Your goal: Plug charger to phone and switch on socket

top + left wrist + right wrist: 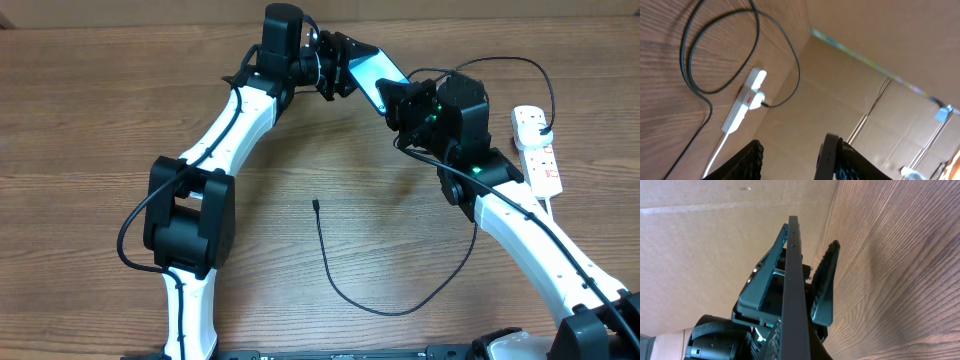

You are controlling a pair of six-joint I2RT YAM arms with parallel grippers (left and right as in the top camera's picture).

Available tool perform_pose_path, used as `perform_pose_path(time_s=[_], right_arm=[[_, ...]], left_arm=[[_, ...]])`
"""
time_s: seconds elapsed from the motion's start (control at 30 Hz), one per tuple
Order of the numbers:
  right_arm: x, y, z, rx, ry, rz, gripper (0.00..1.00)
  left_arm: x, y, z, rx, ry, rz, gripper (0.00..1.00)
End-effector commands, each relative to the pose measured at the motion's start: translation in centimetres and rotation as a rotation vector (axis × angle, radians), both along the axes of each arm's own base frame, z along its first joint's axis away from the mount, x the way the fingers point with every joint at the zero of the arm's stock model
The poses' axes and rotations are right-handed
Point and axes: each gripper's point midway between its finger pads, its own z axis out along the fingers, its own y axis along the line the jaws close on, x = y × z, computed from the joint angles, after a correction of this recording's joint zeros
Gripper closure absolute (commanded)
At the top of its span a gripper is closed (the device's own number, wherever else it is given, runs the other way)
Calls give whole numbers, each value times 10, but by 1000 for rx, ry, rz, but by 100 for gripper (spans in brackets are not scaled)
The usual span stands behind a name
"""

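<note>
The phone (375, 75) is held above the far middle of the desk (100, 120), slanted, with its light blue screen turned upward in the overhead view. Its right end is clamped in the closed jaws of the right gripper (405, 100); in the right wrist view the phone (791, 280) is seen edge-on, rising out from between that gripper's own fingers.

The left end of the phone is straddled by the left gripper (345, 70), whose jaws stand apart. In the right wrist view one of its fingers (824, 287) is seen on each side of the slim edge. In the left wrist view the phone's edge (826, 155) lies close beside one finger, while a clear gap is left to the other finger (747, 162). No firm grip by the left jaws can be made out.

The charger (321, 245) is laid on the desk near the middle. Its connector tip (315, 205) lies free, well apart from the phone and from both grippers. From there the black cable is looped toward the near edge and back to the right.

The socket (537, 150) is placed at the far right of the desk, with the black cable joined to it near its far end.
</note>
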Motion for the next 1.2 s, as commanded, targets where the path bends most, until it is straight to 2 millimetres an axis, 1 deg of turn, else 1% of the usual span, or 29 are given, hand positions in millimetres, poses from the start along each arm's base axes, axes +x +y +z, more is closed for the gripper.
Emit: perform_pose_path(time_s=[0.0,0.17,0.33,0.37,0.53,0.67,0.83,1.0,1.07,1.17], right_arm=[[2,0,28,18,-70,-8,96],[1,2,28,20,-69,-2,96],[1,3,28,22,-68,4,96],[1,3,28,26,-65,2,96],[1,3,28,42,-56,-4,96],[1,3,28,42,-56,-4,96],[1,3,28,42,-56,-4,96],[1,3,28,42,-56,-5,81],[1,3,28,41,-56,-4,73],[1,3,27,38,-55,-4,57]], left_arm=[[16,13,6,0,15,83,53],[17,14,7,-13,39,94,58],[16,9,19,-46,-4,61,60],[15,8,24,-61,-27,45,68],[10,4,31,-84,-48,4,81],[9,3,31,-84,-54,-8,96],[7,3,32,-87,-58,-21,96],[7,3,32,-79,-78,-26,96],[7,3,32,-73,-96,-30,96],[7,3,32,-65,-117,-33,96]])
